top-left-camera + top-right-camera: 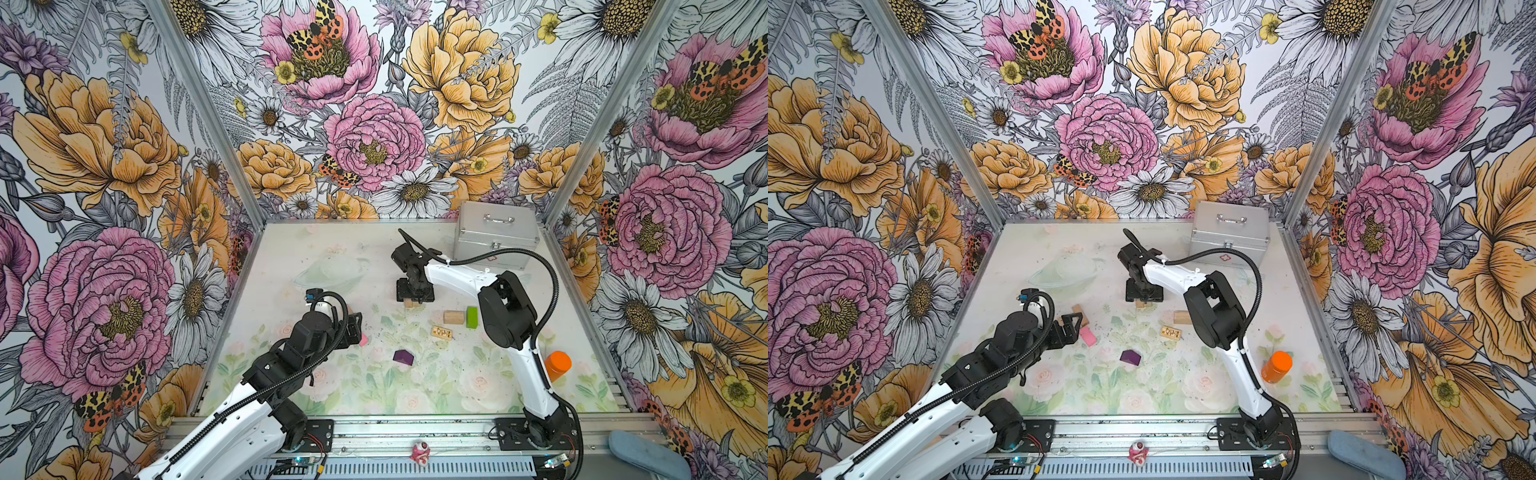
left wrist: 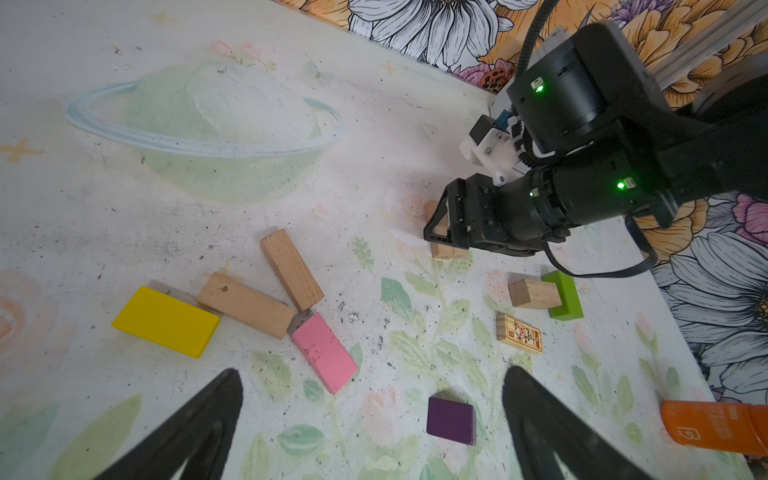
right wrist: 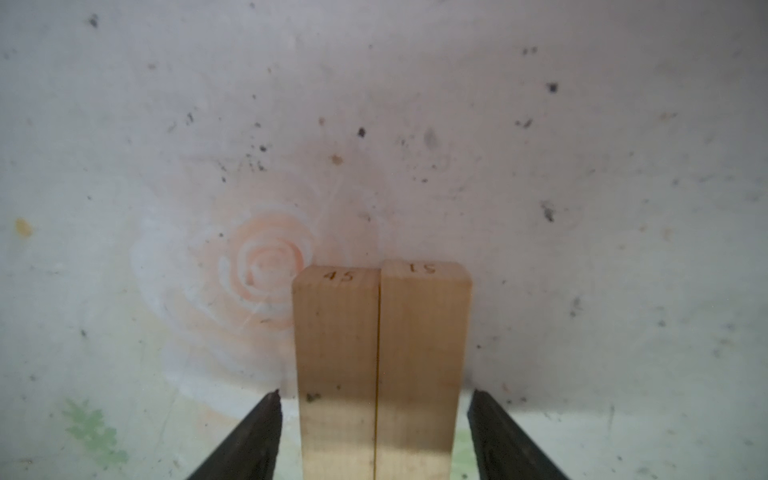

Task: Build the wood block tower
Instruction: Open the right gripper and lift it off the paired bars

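The tower is a single layer: two tan planks lying side by side on the mat. My right gripper straddles them and is open, with a gap between each finger and the wood; in a top view it hangs right over them. My left gripper is open and holds nothing, low over the mat beside the pink block, with the purple block further off. Loose wood blocks lie around: a yellow one, two tan planks, a short tan one, a lime-green one and a printed one.
A silver metal case stands at the back right corner. An orange bottle stands at the right, near the front edge. The right arm's elbow hangs over the green block's side of the mat.
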Motion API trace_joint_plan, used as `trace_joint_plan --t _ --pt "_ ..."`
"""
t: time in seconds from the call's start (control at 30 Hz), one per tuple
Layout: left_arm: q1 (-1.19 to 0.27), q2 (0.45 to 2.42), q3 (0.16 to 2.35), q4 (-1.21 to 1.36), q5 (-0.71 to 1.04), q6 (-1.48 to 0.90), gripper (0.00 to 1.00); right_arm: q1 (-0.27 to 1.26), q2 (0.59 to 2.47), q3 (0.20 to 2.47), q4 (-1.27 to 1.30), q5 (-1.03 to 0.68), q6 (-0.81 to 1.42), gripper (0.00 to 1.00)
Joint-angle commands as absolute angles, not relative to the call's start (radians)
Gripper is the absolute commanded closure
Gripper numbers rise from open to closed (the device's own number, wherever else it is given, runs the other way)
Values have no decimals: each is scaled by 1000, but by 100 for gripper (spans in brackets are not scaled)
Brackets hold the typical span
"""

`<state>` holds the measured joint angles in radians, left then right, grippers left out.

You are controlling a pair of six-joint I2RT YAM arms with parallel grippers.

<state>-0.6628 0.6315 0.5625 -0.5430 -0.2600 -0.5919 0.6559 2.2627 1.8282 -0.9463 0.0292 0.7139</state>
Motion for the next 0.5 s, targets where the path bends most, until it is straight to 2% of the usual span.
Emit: trace_joint_plan --t 0.0,0.2,0.47 --pt "-666 610 557 -532 -239 -584 1 662 2151 1843 -974 47 697 20" --pt "-669 603 560 -546 -235 -601 1 658 1973 1797 -1002 83 667 18" --pt "-693 584 547 -593 -259 -656 1 658 1745 1571 -994 122 657 18"
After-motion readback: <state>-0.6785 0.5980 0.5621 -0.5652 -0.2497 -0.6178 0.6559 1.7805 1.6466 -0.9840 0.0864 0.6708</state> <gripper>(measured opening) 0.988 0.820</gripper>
